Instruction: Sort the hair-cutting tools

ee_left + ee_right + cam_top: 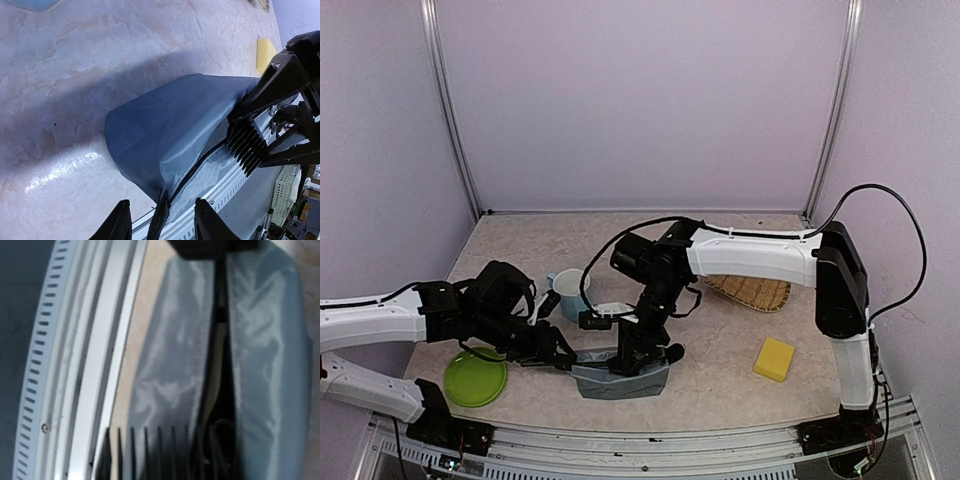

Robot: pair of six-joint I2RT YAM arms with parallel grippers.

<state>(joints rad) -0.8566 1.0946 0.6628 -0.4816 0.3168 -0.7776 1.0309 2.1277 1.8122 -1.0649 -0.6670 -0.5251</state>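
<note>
Comb (247, 150) teeth point down into pouch (165, 130).

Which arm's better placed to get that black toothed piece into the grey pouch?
Right. The right gripper holds the black toothed piece right at the open zipper of the pouch. The left gripper only straddles the pouch's end, perhaps steadying it, and carries nothing to drop in.
</note>
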